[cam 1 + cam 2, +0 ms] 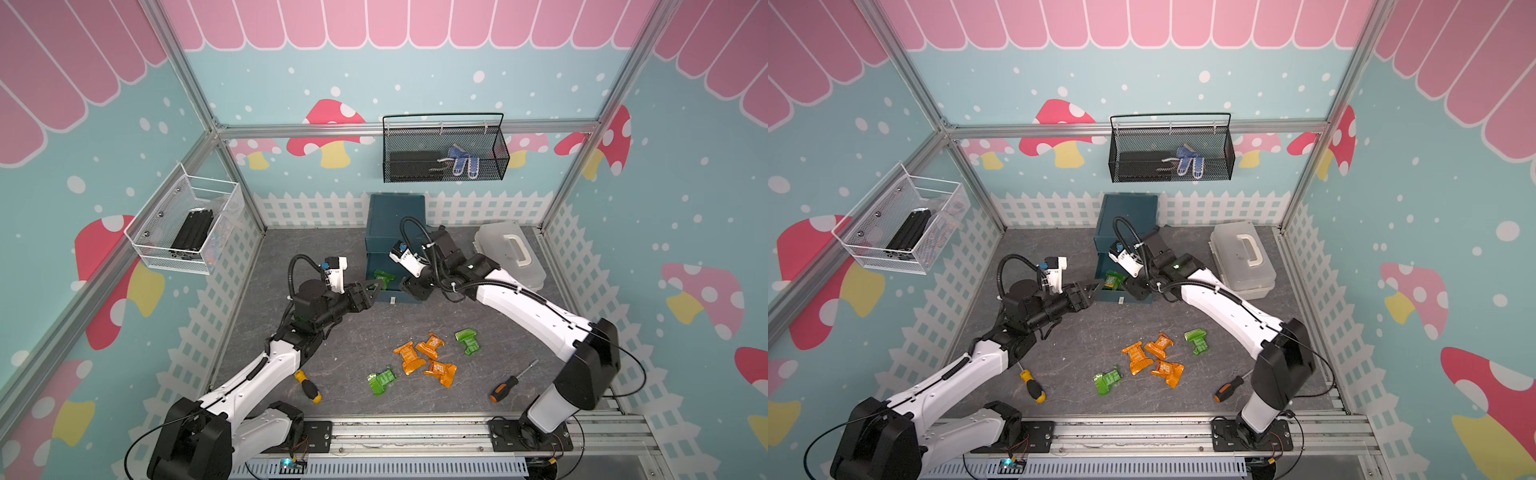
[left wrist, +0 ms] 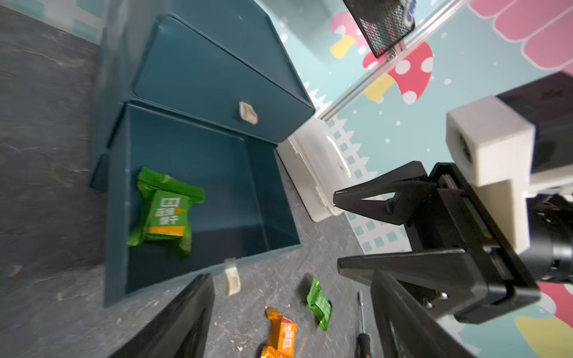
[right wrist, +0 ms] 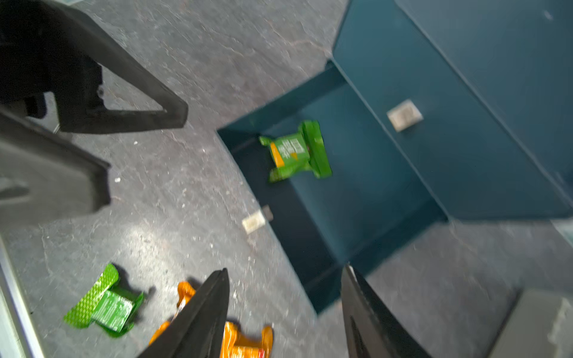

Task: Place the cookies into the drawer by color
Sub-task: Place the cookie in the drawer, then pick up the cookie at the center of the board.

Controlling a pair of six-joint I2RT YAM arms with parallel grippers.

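Observation:
The dark teal drawer (image 1: pixel 395 224) cabinet stands at the back, its bottom drawer (image 2: pixel 217 173) pulled out. One green cookie (image 2: pixel 164 210) lies inside it, also showing as a green cookie (image 3: pixel 294 152) in the right wrist view. My left gripper (image 1: pixel 376 288) hovers open and empty at the drawer's left front corner. My right gripper (image 1: pixel 409 287) is open and empty at its right front corner. On the table in front lie three orange cookies (image 1: pixel 428 359) in a cluster, with a green cookie (image 1: pixel 467 340) to their right and another green cookie (image 1: pixel 381 382) to their left.
A yellow-and-black screwdriver (image 1: pixel 308 386) lies by the left arm, and an orange-and-black screwdriver (image 1: pixel 509 384) by the right arm. A translucent white case (image 1: pixel 511 257) sits right of the cabinet. A white wire basket (image 1: pixel 187 224) and a black mesh basket (image 1: pixel 444 149) hang on the walls.

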